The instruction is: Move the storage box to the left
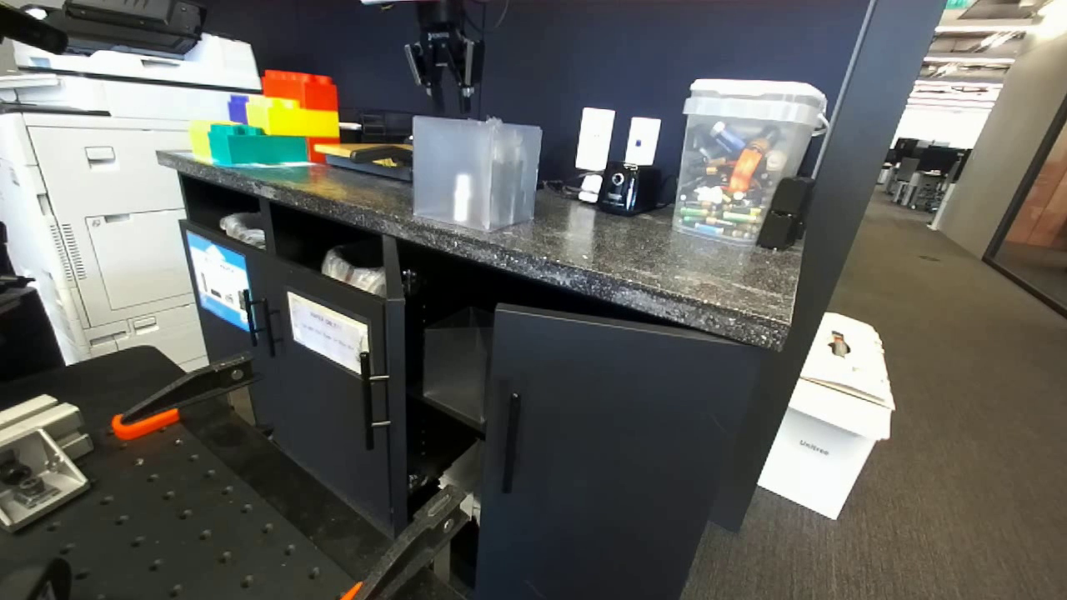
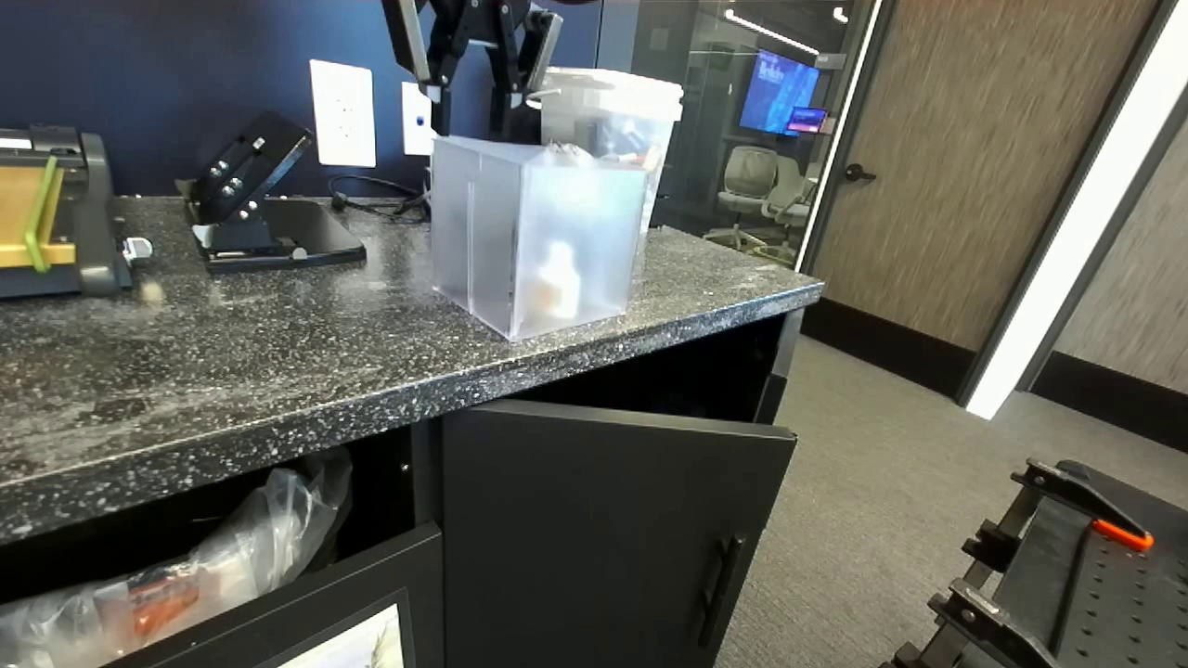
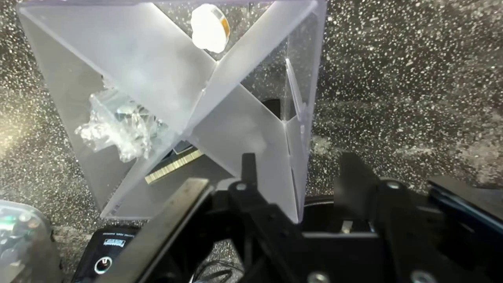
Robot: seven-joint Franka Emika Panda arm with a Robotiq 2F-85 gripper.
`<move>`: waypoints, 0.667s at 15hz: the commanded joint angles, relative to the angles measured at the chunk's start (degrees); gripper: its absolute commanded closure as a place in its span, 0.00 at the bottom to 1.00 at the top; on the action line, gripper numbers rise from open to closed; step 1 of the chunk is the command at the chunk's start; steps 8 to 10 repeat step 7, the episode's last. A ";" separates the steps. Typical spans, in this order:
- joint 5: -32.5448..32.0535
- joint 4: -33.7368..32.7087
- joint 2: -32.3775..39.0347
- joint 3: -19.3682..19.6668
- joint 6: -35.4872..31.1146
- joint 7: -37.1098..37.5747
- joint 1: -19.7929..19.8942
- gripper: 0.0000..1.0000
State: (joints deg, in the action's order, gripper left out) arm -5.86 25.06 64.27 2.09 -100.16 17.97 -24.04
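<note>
The storage box, frosted and translucent, stands upright on the speckled counter near its front edge in both exterior views (image 1: 454, 175) (image 2: 585, 223). In the wrist view I look down into its open top (image 3: 118, 43). Inside are slanted dividers, a white item, crumpled clear plastic and a gold-edged strip. My gripper (image 1: 451, 98) is open and points down at the box's rim, also in an exterior view (image 2: 471, 116). In the wrist view the gripper (image 3: 298, 163) has a box wall between its fingers, one over the inside, one outside. The tips are above the rim.
A white-lidded clear container (image 1: 742, 167) and a small black device (image 1: 629, 187) stand along the counter. A black hole punch (image 2: 269, 232) and cables sit by the wall. Coloured blocks (image 1: 275, 137) stand at the far end. A cabinet door (image 1: 600, 433) hangs open below the counter.
</note>
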 commanded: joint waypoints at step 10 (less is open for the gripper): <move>0.66 0.49 -6.59 -0.75 9.46 -2.56 2.39 0.00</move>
